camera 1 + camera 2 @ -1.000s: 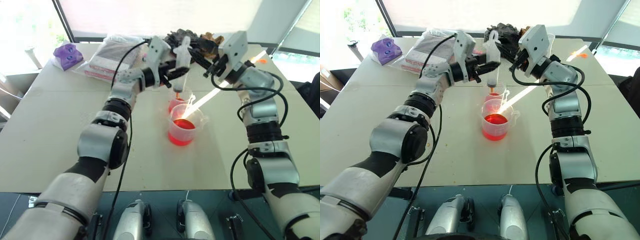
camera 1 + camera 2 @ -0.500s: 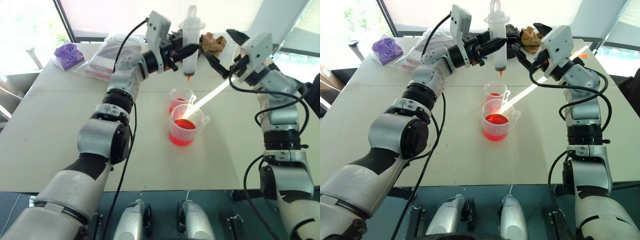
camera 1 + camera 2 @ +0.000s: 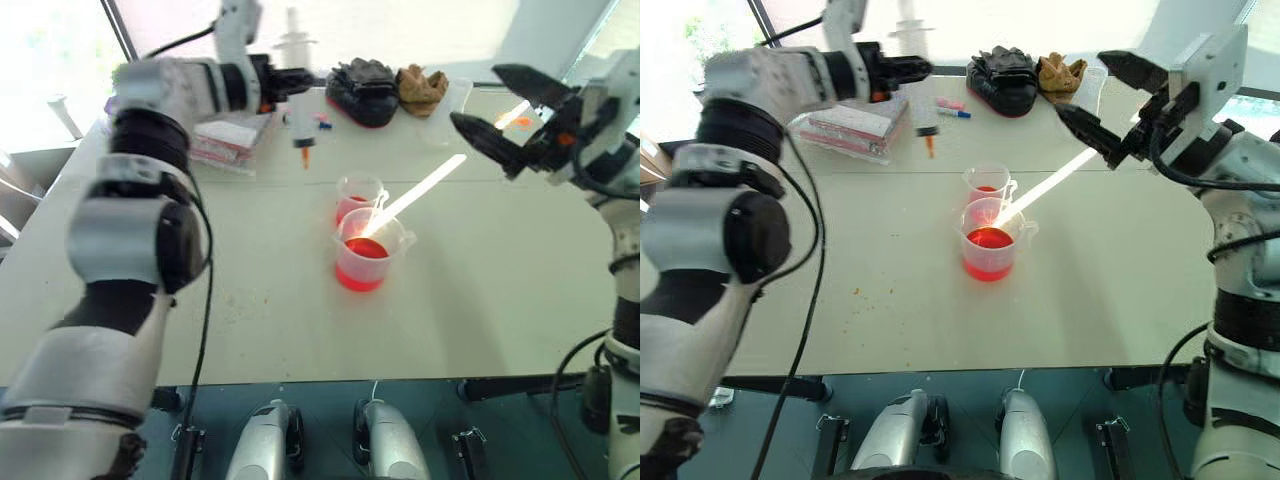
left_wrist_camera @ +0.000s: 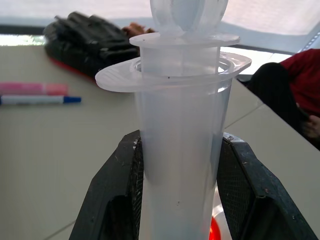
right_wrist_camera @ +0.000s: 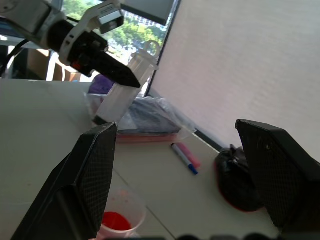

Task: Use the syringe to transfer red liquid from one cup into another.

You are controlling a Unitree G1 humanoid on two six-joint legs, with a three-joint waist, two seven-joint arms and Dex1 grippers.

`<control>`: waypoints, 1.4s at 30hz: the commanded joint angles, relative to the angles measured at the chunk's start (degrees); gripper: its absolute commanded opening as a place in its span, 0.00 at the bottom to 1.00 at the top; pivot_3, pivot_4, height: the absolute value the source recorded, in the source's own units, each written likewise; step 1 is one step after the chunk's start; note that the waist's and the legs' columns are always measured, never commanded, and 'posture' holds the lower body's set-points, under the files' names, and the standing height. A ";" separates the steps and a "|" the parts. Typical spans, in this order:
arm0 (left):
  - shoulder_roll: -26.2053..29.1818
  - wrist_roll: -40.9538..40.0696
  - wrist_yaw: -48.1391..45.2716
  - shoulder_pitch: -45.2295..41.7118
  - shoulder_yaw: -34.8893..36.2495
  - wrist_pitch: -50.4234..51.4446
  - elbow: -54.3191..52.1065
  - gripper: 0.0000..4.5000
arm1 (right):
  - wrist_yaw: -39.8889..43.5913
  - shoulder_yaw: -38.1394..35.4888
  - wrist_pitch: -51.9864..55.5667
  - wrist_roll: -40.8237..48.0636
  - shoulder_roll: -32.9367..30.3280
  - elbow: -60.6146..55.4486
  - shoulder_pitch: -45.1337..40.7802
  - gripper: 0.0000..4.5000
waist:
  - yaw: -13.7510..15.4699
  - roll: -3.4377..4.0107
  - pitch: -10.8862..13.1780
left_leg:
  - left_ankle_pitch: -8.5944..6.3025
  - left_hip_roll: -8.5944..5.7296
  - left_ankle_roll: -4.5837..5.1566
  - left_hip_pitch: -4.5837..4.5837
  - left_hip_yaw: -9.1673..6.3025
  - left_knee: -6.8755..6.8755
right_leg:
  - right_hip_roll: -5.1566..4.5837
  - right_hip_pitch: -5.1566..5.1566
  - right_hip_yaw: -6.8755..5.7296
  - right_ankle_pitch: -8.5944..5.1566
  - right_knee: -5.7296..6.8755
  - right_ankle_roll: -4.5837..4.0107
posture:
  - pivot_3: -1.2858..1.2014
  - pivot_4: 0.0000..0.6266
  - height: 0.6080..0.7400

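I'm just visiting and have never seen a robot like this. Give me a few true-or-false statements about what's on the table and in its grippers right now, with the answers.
1. The left gripper is clamped on the syringe. True.
2. The syringe's orange tip is dipped into the smaller cup. False: the syringe hangs in the air, off to the side of both cups.
3. The right gripper holds the marker pen. False: its jaws stand wide open and empty; the pen lies on the table.
4. The larger cup has red liquid in it. True.
5. The two cups stand at opposite ends of the table. False: they stand right next to each other.
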 commanded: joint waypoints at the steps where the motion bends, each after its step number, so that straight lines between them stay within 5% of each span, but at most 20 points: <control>1: 4.17 0.71 -3.78 2.39 -7.61 17.88 -7.85 0.36 | 4.09 -1.77 8.99 10.91 -4.34 -9.61 3.69 0.87 | 0.22 0.00 0.00 | -0.01 0.00 -0.01 0.02 -0.03 0.01 | 0.00 0.03 0.00 -0.01 0.00 -0.01 | 0.52 0.24 1.00; 6: 9.37 -6.20 -3.54 12.98 -14.72 37.08 -26.81 0.36 | 5.94 0.30 13.46 17.02 -6.43 -17.22 9.20 0.87 | 0.31 -0.03 0.02 | 0.01 -0.03 -0.14 -0.06 -0.13 0.08 | -0.09 0.00 0.04 0.00 -0.01 -0.05 | 0.52 0.24 1.00; 11: 11.00 -16.87 1.08 24.76 -17.00 38.01 -38.40 0.36 | 4.73 6.01 10.84 12.24 -4.11 -18.93 11.45 0.87 | 0.21 -0.04 0.01 | 0.04 -0.05 -0.55 -0.09 -0.18 0.07 | -0.36 -0.10 0.11 -0.08 0.01 -0.24 | 0.52 0.24 1.00; 18: 8.54 -26.83 13.21 29.69 -14.96 38.01 -38.89 0.36 | 1.88 9.61 9.97 9.91 -1.06 -20.28 12.43 0.87 | 0.52 -0.04 0.01 | 0.12 -0.11 -0.70 -0.15 -0.18 0.06 | -0.42 -0.19 0.10 -0.05 0.05 -0.28 | 0.52 0.24 1.00; 21: 8.17 -29.39 18.10 30.74 -14.20 38.01 -38.48 0.62 | 0.90 9.46 9.80 9.37 -0.67 -20.26 13.26 0.89 | 0.49 -0.04 0.01 | 0.13 -0.11 -0.71 -0.13 -0.18 0.05 | -0.41 -0.17 0.10 -0.05 0.06 -0.28 | 0.52 0.24 1.00; 28: 7.95 -31.69 24.99 32.24 -10.37 38.01 -42.41 0.99 | -0.11 9.12 8.08 6.69 -0.41 -18.80 14.75 0.89 | 0.87 -0.04 0.01 | 0.14 -0.12 -0.72 -0.11 -0.17 0.05 | -0.39 -0.16 0.09 -0.05 0.06 -0.27 | 0.52 0.24 1.00; 33: 7.43 -26.36 26.88 36.20 -6.64 29.02 -54.06 1.00 | -1.30 8.03 5.74 3.20 0.34 -16.08 15.56 0.89 | 1.40 -0.04 0.01 | 0.14 -0.12 -0.74 -0.11 -0.16 0.05 | -0.39 -0.16 0.09 -0.04 0.05 -0.29 | 0.52 0.24 1.00; 35: 7.69 -24.05 24.06 41.08 -2.29 13.53 -63.86 1.00 | -3.03 5.19 4.82 1.67 0.58 -13.66 16.16 0.89 | 1.44 -0.02 0.00 | 0.15 -0.12 -0.76 -0.11 -0.16 0.03 | -0.39 -0.16 0.09 -0.03 0.04 -0.31 | 0.52 0.24 1.00; 38: 5.73 -27.53 24.47 46.70 7.17 9.85 -70.51 1.00 | -5.67 1.31 4.10 0.35 1.08 -11.10 17.28 0.89 | 1.48 -0.02 0.00 | 0.16 -0.14 -0.79 -0.10 -0.11 -0.07 | -0.47 -0.19 0.11 -0.01 -0.04 -0.36 | 0.52 0.24 1.00; 42: 7.77 -25.88 20.20 57.82 7.90 2.48 -81.12 1.00 | -10.67 -3.33 3.98 1.46 4.21 -9.45 17.06 0.89 | 1.36 0.03 -0.04 | 0.20 -0.15 -0.85 0.07 -0.08 -0.21 | -0.46 -0.11 0.10 -0.01 -0.05 -0.37 | 0.52 0.24 1.00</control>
